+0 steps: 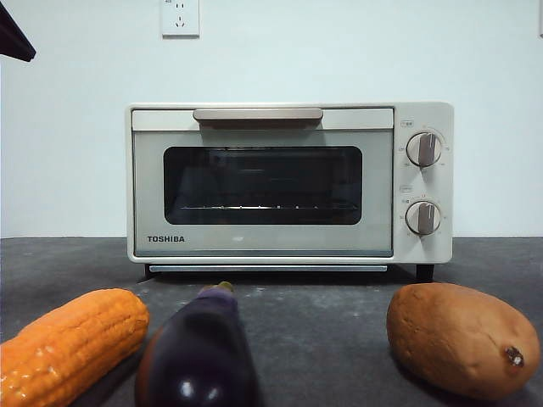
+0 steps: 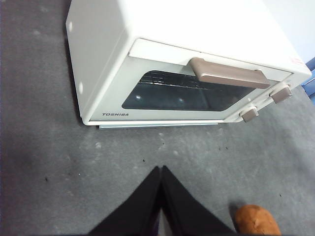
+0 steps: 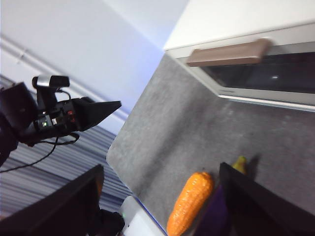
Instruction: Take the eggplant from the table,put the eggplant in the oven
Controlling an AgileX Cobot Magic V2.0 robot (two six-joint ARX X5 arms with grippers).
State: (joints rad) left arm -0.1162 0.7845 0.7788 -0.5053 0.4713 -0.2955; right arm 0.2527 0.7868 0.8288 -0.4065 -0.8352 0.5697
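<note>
The eggplant (image 1: 199,356) lies on the table (image 1: 322,322) in front of the oven, its dark purple body pointing toward the camera and its stem tip toward the oven. The oven (image 1: 288,182) stands upright with its glass door closed under the tan handle (image 1: 258,114). My right gripper (image 3: 161,167) hangs open above the table, and the eggplant (image 3: 219,211) lies well below its fingers (image 3: 256,196). High over the table in front of the oven (image 2: 187,64), my left gripper (image 2: 161,172) is shut on nothing.
An orange corn cob (image 1: 68,343) lies left of the eggplant and a brown sweet potato (image 1: 462,339) to its right. One black arm tip (image 1: 13,38) shows at the top left corner. The table edge (image 3: 133,196) is near the corn cob (image 3: 192,201).
</note>
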